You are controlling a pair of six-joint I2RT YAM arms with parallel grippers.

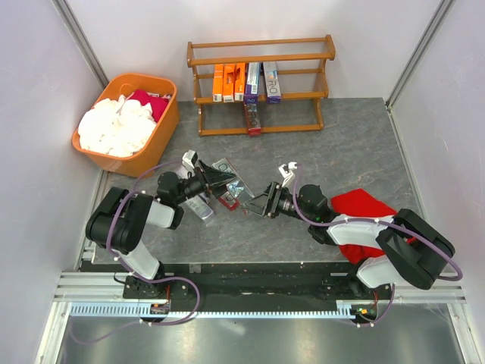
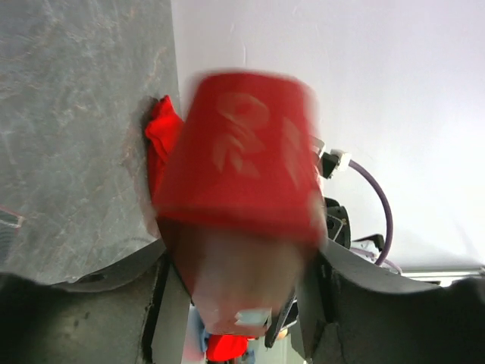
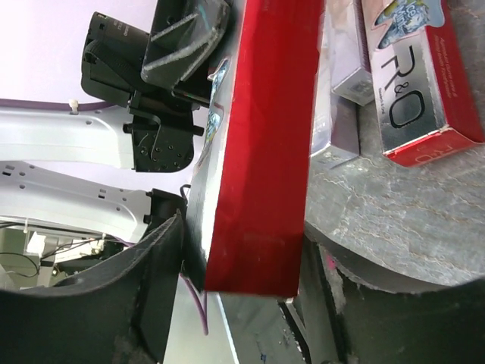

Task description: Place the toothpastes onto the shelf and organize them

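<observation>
Centrally, a red-and-silver carton hangs over the middle of the worktop, the left claw clamped on one end and the right claw open around the other; loose cartons lie just beneath. At twelve o'clock the shelf holds orange cartons and purple-and-white cartons upright on its middle tier, one dark-red carton on the bottom tier; at ten o'clock the orange tub holds white cloths and a pink-red rag; a red cloth lies at four o'clock.
</observation>
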